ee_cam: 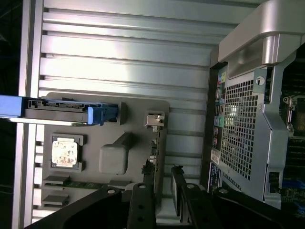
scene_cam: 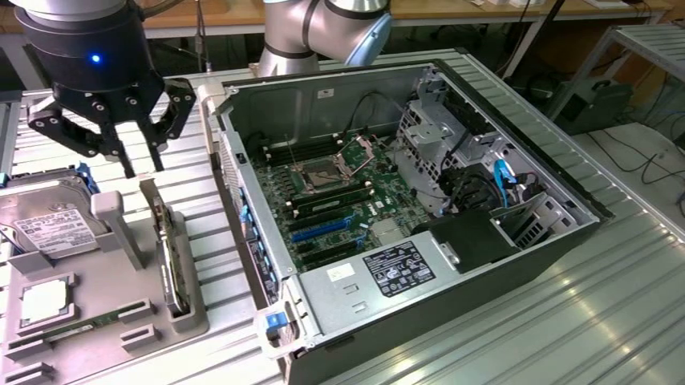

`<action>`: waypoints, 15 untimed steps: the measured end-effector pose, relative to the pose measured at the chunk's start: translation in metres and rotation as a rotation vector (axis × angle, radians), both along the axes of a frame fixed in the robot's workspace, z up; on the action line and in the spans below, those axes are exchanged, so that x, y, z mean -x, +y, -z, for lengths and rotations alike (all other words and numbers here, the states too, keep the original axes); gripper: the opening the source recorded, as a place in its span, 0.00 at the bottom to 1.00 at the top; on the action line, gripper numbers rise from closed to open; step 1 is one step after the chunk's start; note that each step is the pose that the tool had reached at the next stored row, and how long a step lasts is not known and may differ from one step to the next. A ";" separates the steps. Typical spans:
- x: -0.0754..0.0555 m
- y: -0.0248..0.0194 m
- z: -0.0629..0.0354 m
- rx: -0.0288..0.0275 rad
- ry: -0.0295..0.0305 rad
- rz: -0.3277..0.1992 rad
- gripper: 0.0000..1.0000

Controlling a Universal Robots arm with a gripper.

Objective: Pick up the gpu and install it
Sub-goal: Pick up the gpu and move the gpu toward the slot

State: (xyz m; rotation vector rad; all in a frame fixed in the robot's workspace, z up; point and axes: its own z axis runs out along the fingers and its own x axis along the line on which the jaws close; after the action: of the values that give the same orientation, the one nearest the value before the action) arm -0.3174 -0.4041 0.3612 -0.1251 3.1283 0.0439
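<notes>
One ribbed metal tabletop carries everything. Big open computer case lies on its side at centre, motherboard facing up, silver power supply with a label at the near end, drive cage on the exterior view's right. Silver robot arm stands behind the case. Grey parts tray sits on the exterior view's left, just beside the case. Hard drive with a white label stands in the tray's far section. The gpu stands on its long edge in a slot along the tray side nearest the case, upright, not installed; in the wrist view it shows as a thin dark edge. CPU chip lies flat in a square pocket. Green RAM stick lies in a slot at the tray's near end. End effector hangs over the far end of the gpu, fingers apart, holding nothing; wrist view has the two fingers either side of the card's line, end effector above it, not clamped on it.
</notes>
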 end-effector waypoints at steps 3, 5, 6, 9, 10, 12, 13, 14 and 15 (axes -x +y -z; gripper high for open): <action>0.000 0.0000 0.0000 0.0000 0.0000 0.000 0.42; 0.000 0.0000 0.0000 0.0000 0.0000 0.000 0.54; 0.000 0.0000 0.0000 0.0000 0.0000 0.000 0.60; 0.000 0.0000 0.0000 0.0000 0.0000 0.000 0.66; 0.000 0.0000 0.0000 0.0000 0.0000 0.000 0.66; 0.000 -0.0001 0.0000 -0.0004 0.0000 0.000 0.66; 0.000 -0.0006 0.0000 -0.0014 0.0000 0.000 0.66; 0.000 -0.0015 0.0000 -0.0024 0.0000 0.000 0.66; 0.000 -0.0025 0.0000 -0.0030 0.0000 0.000 0.66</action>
State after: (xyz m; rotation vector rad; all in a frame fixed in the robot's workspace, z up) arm -0.3179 -0.4066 0.3611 -0.1252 3.1281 0.0485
